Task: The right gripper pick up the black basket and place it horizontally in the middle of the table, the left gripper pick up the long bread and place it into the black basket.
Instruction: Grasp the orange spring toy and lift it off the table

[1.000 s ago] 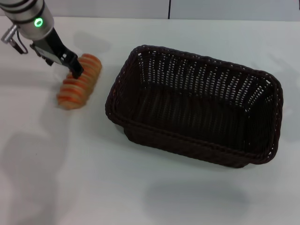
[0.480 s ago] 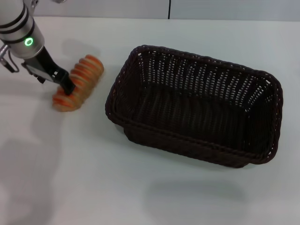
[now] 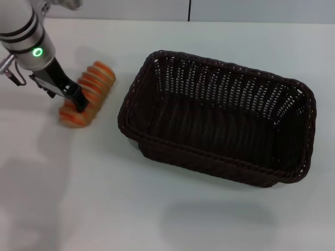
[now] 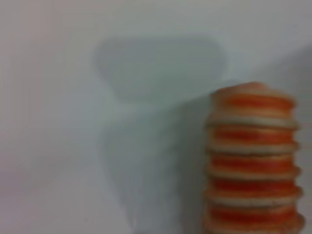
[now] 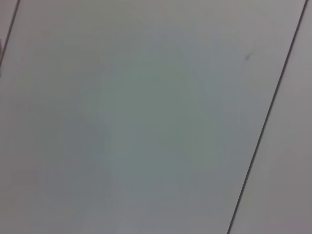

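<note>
The long bread (image 3: 88, 93), a golden-tan roll with orange ridges, lies on the white table (image 3: 104, 198) at the far left. It also shows in the left wrist view (image 4: 253, 161). My left gripper (image 3: 78, 99), with its green ring light, is down at the bread's near end, over its left side. The black basket (image 3: 220, 120) stands upright in the middle of the table, long side across, and is empty. The right gripper is out of view; its wrist view shows only a plain pale surface.
The basket's left rim (image 3: 125, 107) is a short gap to the right of the bread. The table's far edge (image 3: 157, 21) runs along the back.
My left gripper has moved from the bread's far end down and to the left along it, to its near end. The bread has shifted and turned slightly; the basket has stayed in place.
</note>
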You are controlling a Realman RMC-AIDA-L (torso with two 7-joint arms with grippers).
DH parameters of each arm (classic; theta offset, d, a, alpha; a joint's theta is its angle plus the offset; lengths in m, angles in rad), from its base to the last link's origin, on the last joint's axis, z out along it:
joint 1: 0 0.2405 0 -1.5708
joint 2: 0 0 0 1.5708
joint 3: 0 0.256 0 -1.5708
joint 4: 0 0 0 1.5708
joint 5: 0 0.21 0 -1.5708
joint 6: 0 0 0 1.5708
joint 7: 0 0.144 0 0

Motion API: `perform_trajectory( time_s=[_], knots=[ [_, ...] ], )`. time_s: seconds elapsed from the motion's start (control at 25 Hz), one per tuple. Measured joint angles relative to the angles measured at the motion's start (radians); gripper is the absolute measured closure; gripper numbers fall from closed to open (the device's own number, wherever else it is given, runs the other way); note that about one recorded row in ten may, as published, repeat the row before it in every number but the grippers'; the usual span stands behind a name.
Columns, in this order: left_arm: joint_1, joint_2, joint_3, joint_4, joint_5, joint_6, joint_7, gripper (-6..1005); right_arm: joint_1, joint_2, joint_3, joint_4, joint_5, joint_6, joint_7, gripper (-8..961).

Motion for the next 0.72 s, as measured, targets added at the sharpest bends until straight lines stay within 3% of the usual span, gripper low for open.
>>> perform_trajectory(
  time_s=[0.24,0.52,0.72],
  knots=[
    [0.023,-0.032,0.054,0.117,0.0,0.065,0.004,340,0.03,0.0,0.003,-0.025,-0.003,0.001,-0.004,409],
    [0.023,-0.039,0.046,0.104,0.0,0.064,0.014,375,0.039,0.0,-0.004,-0.025,-0.005,0.008,-0.014,409],
    [0.022,-0.041,0.041,0.094,0.0,0.061,0.022,497,0.048,-0.001,-0.005,-0.024,-0.005,0.018,-0.017,409]
  ],
)
